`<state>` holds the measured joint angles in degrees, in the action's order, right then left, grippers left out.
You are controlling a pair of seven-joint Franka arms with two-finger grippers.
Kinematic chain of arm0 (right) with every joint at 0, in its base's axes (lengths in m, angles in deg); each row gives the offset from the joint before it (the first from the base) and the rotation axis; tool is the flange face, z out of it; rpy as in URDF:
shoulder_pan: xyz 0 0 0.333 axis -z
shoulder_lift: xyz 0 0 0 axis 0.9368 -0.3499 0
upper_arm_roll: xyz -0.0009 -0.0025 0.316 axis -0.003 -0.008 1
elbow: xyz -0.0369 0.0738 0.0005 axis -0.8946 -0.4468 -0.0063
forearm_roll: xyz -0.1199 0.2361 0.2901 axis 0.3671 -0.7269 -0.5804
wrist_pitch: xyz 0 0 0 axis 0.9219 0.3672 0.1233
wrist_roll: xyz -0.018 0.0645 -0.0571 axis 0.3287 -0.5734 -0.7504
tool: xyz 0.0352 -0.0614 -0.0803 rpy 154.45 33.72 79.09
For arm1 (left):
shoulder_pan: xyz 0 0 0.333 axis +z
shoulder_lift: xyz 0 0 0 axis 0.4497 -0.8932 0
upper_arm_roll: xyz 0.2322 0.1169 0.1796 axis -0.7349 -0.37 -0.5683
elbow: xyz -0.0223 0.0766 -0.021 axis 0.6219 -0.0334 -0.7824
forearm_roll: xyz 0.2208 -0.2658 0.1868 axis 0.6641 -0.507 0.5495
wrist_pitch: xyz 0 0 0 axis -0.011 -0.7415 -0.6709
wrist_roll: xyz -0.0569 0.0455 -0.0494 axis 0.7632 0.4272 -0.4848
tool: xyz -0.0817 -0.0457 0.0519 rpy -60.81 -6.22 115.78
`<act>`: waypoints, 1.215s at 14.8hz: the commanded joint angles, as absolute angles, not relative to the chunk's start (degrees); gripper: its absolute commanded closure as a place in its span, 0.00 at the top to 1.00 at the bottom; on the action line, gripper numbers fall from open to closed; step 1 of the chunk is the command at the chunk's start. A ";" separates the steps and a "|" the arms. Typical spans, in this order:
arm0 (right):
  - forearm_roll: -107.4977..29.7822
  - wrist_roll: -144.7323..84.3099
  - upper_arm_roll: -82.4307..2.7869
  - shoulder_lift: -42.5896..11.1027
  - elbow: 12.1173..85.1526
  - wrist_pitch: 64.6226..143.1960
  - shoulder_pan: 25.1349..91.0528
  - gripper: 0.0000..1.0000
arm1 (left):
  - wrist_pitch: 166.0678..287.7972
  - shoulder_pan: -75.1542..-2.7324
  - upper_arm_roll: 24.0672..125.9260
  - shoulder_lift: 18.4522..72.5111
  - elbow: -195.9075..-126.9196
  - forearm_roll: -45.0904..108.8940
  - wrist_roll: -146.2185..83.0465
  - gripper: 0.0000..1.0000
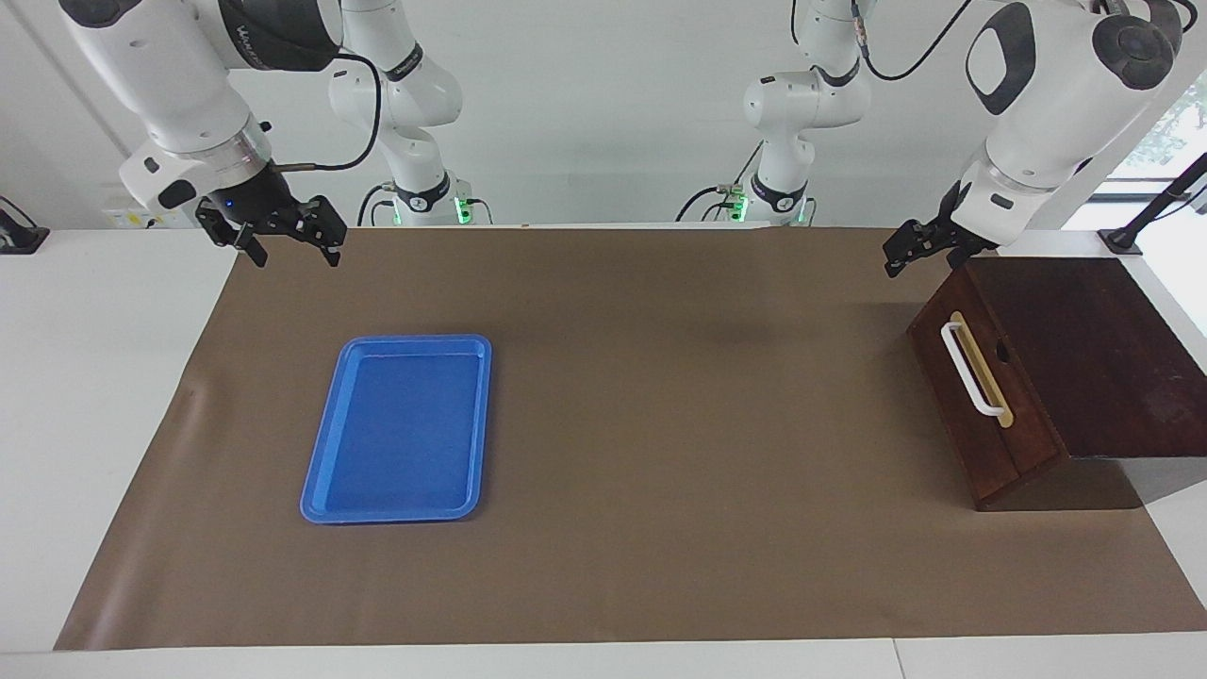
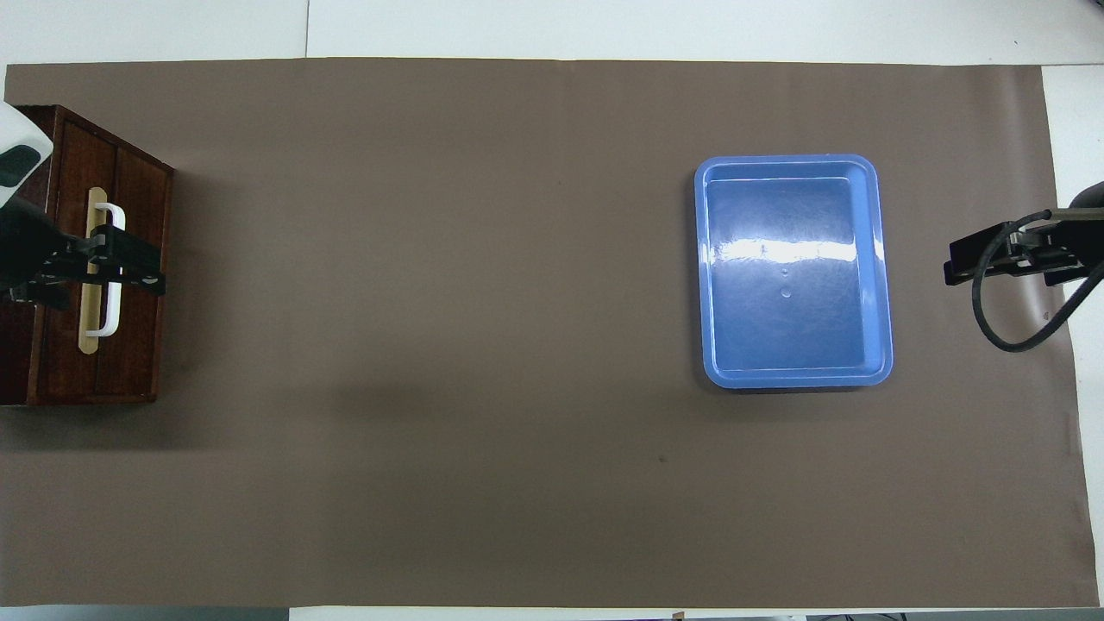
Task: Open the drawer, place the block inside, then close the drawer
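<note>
The dark reddish-brown drawer [image 1: 985, 415] is shut in its box at the left arm's end of the table, and it also shows in the overhead view [image 2: 138, 345]. Its white bar handle [image 1: 971, 370] faces the table's middle. My left gripper [image 1: 894, 256] is open and hangs in the air over the drawer's front; in the overhead view the left gripper [image 2: 160, 269] covers part of the handle [image 2: 107, 321]. It holds nothing. My right gripper [image 1: 294, 251] is open and empty, and waits in the air over the right arm's end of the mat [image 2: 949, 263]. The yellow block is out of view.
A flat blue tray [image 1: 324, 434] lies on the brown mat toward the right arm's end, with nothing in it; it also shows in the overhead view [image 2: 881, 276]. The brown mat [image 1: 660, 424] covers most of the white table.
</note>
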<state>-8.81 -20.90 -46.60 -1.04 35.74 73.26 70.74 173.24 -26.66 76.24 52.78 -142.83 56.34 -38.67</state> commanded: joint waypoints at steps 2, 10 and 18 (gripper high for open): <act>-8.18 -22.30 -46.14 -1.02 35.76 72.44 71.45 1.00 | 175.65 -26.99 75.92 52.73 -143.97 55.72 -39.47 1.00; -8.18 -22.30 -46.23 -1.02 35.76 72.44 71.45 1.00 | 176.79 -26.90 75.40 52.73 -143.89 56.16 -42.28 1.00; -8.18 -22.30 -46.23 -1.02 35.76 72.44 71.45 1.00 | 177.14 -26.81 74.87 52.55 -143.53 55.98 -42.55 1.00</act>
